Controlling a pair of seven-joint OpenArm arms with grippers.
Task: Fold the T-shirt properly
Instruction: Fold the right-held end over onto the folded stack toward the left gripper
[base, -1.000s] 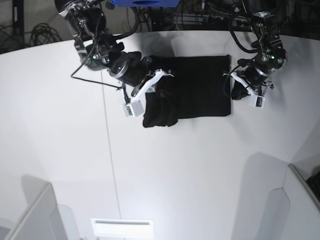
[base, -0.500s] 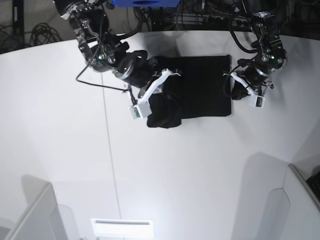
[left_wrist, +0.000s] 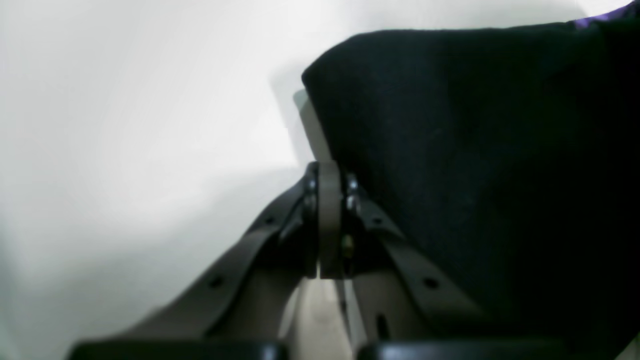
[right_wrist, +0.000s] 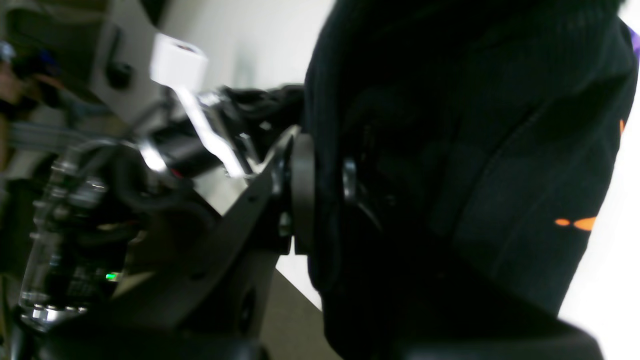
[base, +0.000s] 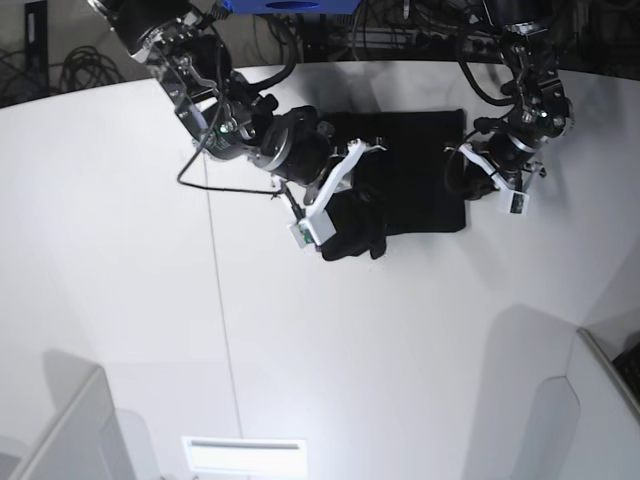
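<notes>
base view: shirt (base: 410, 170) sits at the far middle of the white bench (base: 300, 340), already a compact dark block, so I'd say the fold is well along. Right tool (base: 352, 178) is on its left side with a bunched flap in its grip, lifted over the rest. Left tool (base: 478, 168) sits at the shirt's right edge.
base, what's left: my guess is that flap needs laying flat across, then maybe a tidy-up.
base, room: bench is bare apart from the shirt and arms; cables and dark gear behind the far edge, pale panels at the near corners.
left wrist view: left tool (left_wrist: 330, 180) clenched tight, nothing visibly between the fingers. Black shirt (left_wrist: 475, 165) edge lies just beside it, right of the tips; can't tell if they touch. Bit of purple top right.
right wrist view: right tool (right_wrist: 320, 185) clamped on a thick fold of shirt (right_wrist: 450, 165), cloth hanging, orange marks at right. Other arm blurry behind.
</notes>
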